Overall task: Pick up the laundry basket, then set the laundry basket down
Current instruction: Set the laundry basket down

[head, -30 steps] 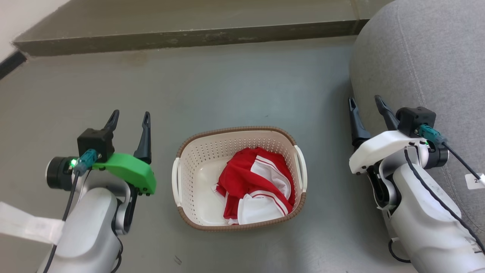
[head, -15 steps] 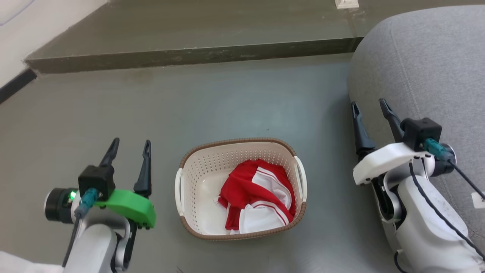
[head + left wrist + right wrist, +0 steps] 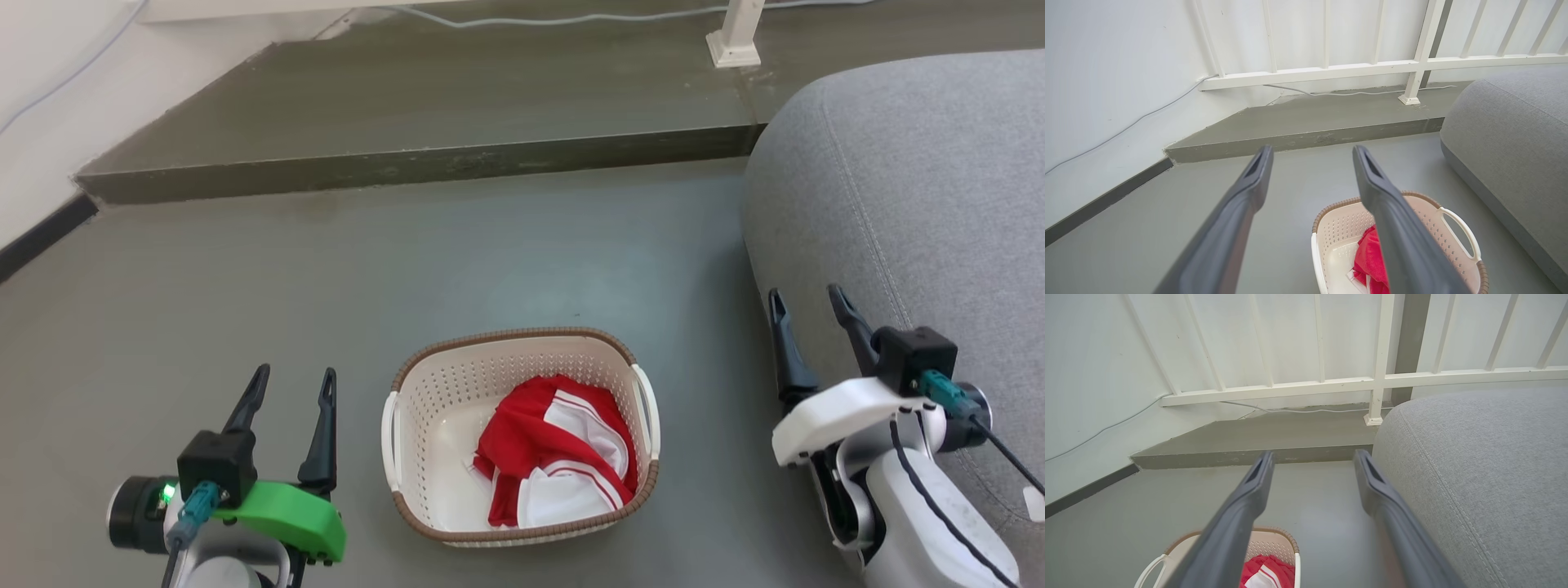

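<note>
In the head view, the laundry basket is seen standing on the grey floor, in front of the robot and between its two arms, with a red and white garment bundled inside. The left claw is held beside the basket's left handle, and the right claw is set further out from the right handle. The left claw is therefore judged the nearer. Both claws are spread wide with nothing between the fingers. The basket's long axis seems to run from handle to handle, across the robot, though foreshortening leaves this uncertain. A grey cushion lies just beside the right claw, and crowding of that arm is to be expected. A raised step crosses the floor beyond the basket, well apart from it.

In the left wrist view, the basket is found low and to the right of the open fingers, partly hidden by one finger. A white railing stands along the wall.

In the right wrist view, the basket is seen at the bottom edge, low and to the left. Bare floor lies between each claw and its handle.
</note>
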